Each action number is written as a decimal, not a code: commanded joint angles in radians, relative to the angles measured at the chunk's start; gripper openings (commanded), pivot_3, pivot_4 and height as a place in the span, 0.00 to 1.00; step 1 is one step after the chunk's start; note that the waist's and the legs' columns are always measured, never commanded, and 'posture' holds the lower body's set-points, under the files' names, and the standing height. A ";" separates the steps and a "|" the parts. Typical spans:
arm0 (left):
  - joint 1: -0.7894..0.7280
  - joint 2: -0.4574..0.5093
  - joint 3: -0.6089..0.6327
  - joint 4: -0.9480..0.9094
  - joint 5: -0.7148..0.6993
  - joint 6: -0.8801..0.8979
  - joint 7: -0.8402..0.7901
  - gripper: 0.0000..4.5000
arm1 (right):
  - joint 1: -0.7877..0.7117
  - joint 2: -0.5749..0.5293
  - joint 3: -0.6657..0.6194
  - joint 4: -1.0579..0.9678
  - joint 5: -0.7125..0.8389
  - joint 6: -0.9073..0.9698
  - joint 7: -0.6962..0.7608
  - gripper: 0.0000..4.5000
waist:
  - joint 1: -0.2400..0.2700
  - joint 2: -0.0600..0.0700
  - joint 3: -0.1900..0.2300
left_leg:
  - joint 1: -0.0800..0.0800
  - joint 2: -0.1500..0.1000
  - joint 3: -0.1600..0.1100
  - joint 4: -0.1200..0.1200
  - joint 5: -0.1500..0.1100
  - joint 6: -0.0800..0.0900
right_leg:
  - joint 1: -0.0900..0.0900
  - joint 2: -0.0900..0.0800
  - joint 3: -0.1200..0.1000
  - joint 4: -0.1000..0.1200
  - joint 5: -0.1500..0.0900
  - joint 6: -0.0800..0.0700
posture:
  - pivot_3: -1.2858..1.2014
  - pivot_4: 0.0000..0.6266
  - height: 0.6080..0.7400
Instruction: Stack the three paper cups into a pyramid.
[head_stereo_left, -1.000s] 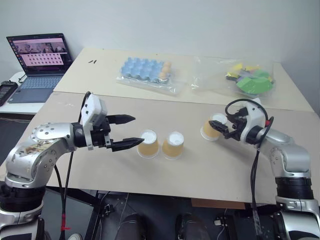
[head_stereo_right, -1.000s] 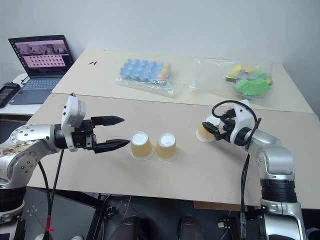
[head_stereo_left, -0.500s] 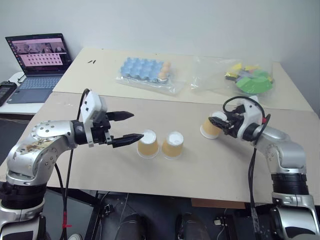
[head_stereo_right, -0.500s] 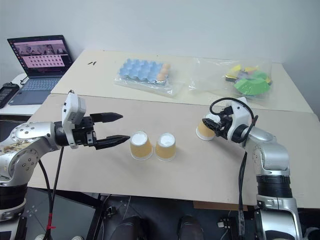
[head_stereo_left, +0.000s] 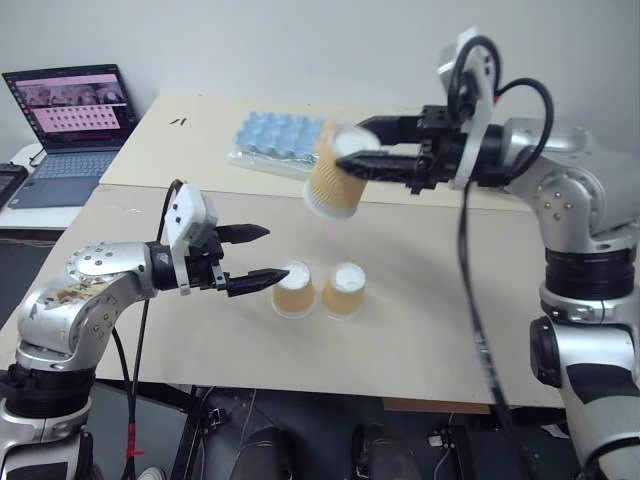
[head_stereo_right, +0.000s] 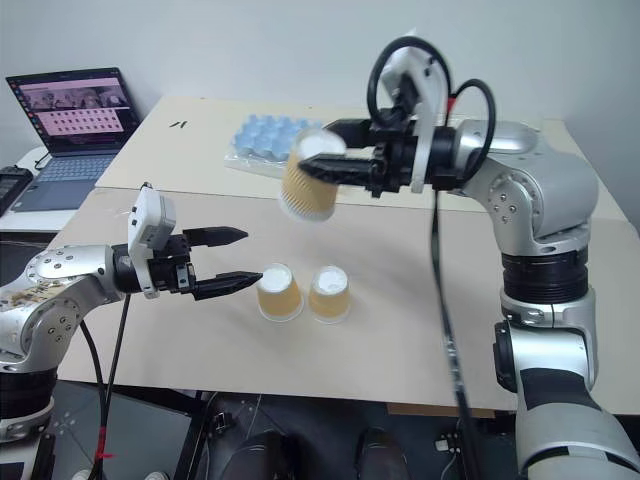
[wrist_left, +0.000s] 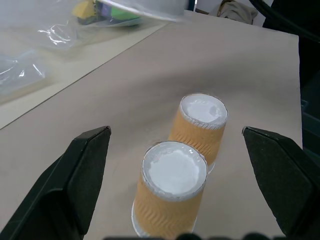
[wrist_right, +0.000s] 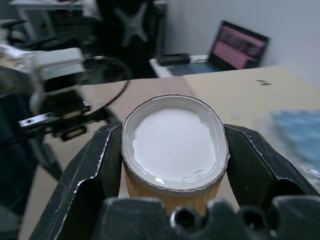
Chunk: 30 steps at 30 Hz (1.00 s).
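Near table (head_stereo_left: 420, 350), front zone: two cups are standing upside down, side by side and touching or nearly so, white bottoms facing up. Left cup (head_stereo_left: 295, 288); right cup (head_stereo_left: 343, 290). In the left wrist view the same pair is sitting between the two black fingers (wrist_left: 80, 180), with one cup (wrist_left: 172, 192) closer to the camera and the other (wrist_left: 200, 127) just behind it.

Left gripper (head_stereo_left: 262, 256): hovering level just beside the left cup, jaws spread wide and holding nothing; the lower fingertip is lying next to that cup's bottom rim, and contact cannot be judged.

Right gripper (head_stereo_left: 350, 145): reaching across from the right, well above the table, clamped on the third cup (head_stereo_left: 332, 178). That cup is hanging in the air, tilted, above and slightly behind the standing pair, not touching them. In the right wrist view its white bottom (wrist_right: 174, 142) is facing the camera, with a black finger (wrist_right: 95, 175) pressing on each side.

Far table (head_stereo_left: 200, 150), behind the seam: a blue tray (head_stereo_left: 275, 132) in a clear bag is lying near the middle, partly behind the raised cup.

Far left: an open laptop (head_stereo_left: 68, 110) is sitting on a separate surface, screen lit.
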 joint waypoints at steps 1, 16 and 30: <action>0.006 0.013 0.025 -0.025 -0.010 -0.024 -0.013 1.00 | -0.015 -0.008 0.023 -0.028 0.007 0.004 0.037 0.60 | 0.004 0.000 0.000 | -0.001 0.000 0.000 0.000 0.000 0.000 | 0.000 0.000 0.000 0.000 0.000 0.000 | 0.52 0.24 0.88; 0.044 0.043 0.059 -0.053 -0.016 -0.015 -0.010 1.00 | 0.103 0.000 0.099 -0.025 -0.054 -0.047 0.076 0.60 | -0.002 0.000 0.000 | 0.000 0.000 0.000 0.000 0.000 0.000 | -0.001 0.000 0.000 0.000 0.000 0.001 | 0.52 0.24 0.88; 0.030 0.044 0.051 -0.037 -0.007 -0.023 -0.012 1.00 | 0.144 0.016 0.106 -0.028 -0.094 -0.068 0.052 0.90 | -0.003 0.000 0.000 | 0.000 0.000 0.000 0.000 0.000 0.000 | -0.001 0.000 0.000 0.000 0.000 0.001 | 0.52 0.24 0.88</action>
